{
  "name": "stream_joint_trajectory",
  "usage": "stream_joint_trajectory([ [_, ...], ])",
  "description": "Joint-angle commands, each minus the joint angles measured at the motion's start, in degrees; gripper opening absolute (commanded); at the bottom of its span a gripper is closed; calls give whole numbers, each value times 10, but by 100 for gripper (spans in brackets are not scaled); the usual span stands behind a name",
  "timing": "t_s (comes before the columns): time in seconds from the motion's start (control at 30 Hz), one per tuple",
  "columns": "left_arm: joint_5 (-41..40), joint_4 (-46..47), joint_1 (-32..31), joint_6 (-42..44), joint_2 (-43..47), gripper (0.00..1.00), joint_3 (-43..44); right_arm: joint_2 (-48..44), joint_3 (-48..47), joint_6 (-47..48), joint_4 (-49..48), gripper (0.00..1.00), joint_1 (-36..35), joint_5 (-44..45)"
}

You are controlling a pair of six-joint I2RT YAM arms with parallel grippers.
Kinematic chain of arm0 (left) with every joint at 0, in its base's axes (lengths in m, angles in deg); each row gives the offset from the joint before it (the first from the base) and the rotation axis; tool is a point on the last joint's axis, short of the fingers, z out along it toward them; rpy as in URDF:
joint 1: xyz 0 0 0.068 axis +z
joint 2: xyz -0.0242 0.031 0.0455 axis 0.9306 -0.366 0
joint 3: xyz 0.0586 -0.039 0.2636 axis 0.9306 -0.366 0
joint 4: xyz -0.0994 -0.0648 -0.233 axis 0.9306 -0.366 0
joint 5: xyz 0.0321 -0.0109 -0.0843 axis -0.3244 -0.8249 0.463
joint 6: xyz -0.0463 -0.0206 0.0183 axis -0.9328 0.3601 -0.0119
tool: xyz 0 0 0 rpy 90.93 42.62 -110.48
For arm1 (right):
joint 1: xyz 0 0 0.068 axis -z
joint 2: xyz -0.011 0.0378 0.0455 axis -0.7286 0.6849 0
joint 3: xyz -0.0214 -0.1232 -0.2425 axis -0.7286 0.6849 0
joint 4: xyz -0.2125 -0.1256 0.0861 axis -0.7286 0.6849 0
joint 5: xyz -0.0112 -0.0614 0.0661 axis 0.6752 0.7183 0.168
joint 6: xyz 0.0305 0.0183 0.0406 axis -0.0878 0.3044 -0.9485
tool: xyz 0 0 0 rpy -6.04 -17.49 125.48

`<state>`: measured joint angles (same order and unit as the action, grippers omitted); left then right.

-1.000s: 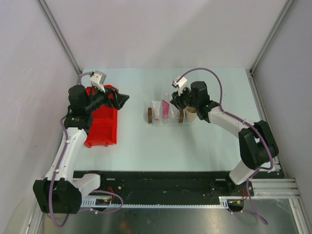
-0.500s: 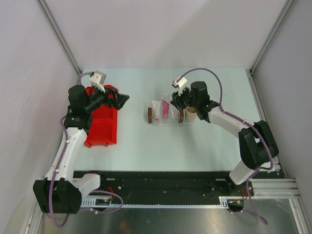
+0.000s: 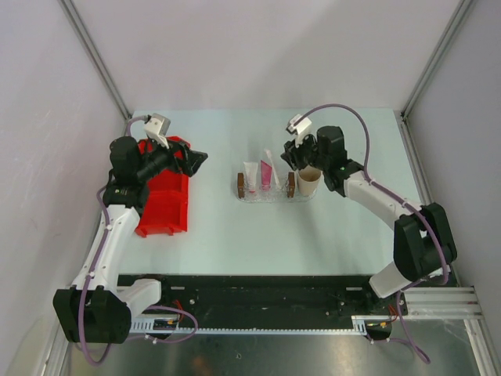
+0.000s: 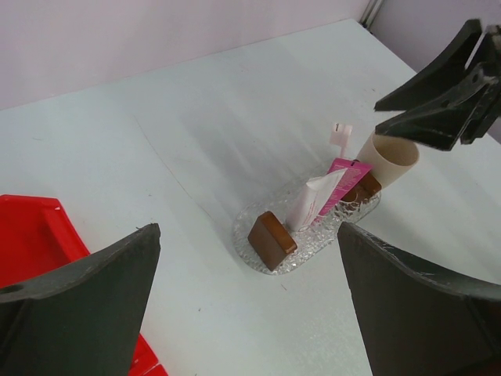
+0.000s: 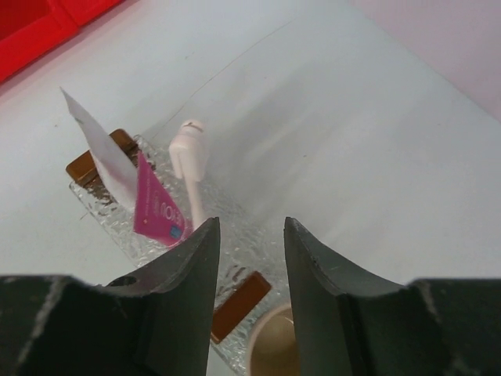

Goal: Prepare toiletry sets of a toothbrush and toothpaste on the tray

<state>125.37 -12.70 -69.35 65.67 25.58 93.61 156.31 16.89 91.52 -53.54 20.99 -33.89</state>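
**Surface.** Pale bench (image 3: 235, 235), plain and matt. A black rail (image 3: 266, 301) runs along its near edge, with both arm bases on it.

**Room.** Grey-lilac walls (image 3: 258, 47) on three sides, with metal posts in the far corners.

**Items on the bench.**
- Tray (image 3: 270, 199): clear and shallow, at bench centre, with a brown block (image 3: 241, 185) at the left end and another at the right.
- White tube (image 3: 250, 175): in the tray beside the left block, standing tilted.
- Pink tube (image 3: 266, 174): in the tray just right of the white tube, also tilted.
- Toothbrush (image 3: 274, 171): in the tray just right of the pink tube, leaning with its pale head up.
- Cup (image 3: 308, 183): tan and upright, in the tray's right end.
- Red bin (image 3: 166, 205): on the left, well apart from the tray.

**Left arm.** It rises from the left base and its forearm passes over the red bin. The left claw (image 3: 192, 162) points right toward the tray, well apart from it. The claw stands wide, with nothing between the fingers.

**Right arm.** The elbow sits out at the right and the forearm reaches in toward centre, with the wrist above the cup. The right claw (image 5: 250, 229) hangs over the cup and the tray's right end, pointing down and left. Its fingers stand narrowly apart and the gap is empty, touching neither tube, toothbrush nor cup.
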Motion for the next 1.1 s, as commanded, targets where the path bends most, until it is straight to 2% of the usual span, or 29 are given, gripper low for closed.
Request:
stream_joint_trajectory([
  [0.0, -8, 19, 6, 6, 5, 100, 2, -48, -1, 3, 2, 48, 16, 46],
  [0.1, -22, 19, 6, 9, 10, 100, 3, -66, -1, 4, 7, 58, 28, 67],
  [0.27, -62, 19, 6, 8, 14, 100, 2, -101, -1, -13, 22, 62, 71, 95],
  [0.33, -72, 19, 6, 8, 16, 100, 1, -119, -1, -31, 36, 81, 99, 90],
  [0.5, -132, 20, 6, -6, 16, 100, 2, -169, -1, -59, 87, 90, 133, 151],
  [0.6, -152, 19, 6, -11, 18, 100, 5, -196, -1, -61, 128, 100, 141, 201],
  [0.7, -161, 18, 22, -16, 23, 100, 4, -228, -1, -50, 166, 100, 144, 227],
  [0.87, -191, 16, 24, -7, 36, 100, -2, -275, -1, -94, 197, 100, 146, 318],
  [1.07, -237, 11, 23, 21, 74, 100, -6, -292, 0, -103, 199, 100, 147, 347],
])
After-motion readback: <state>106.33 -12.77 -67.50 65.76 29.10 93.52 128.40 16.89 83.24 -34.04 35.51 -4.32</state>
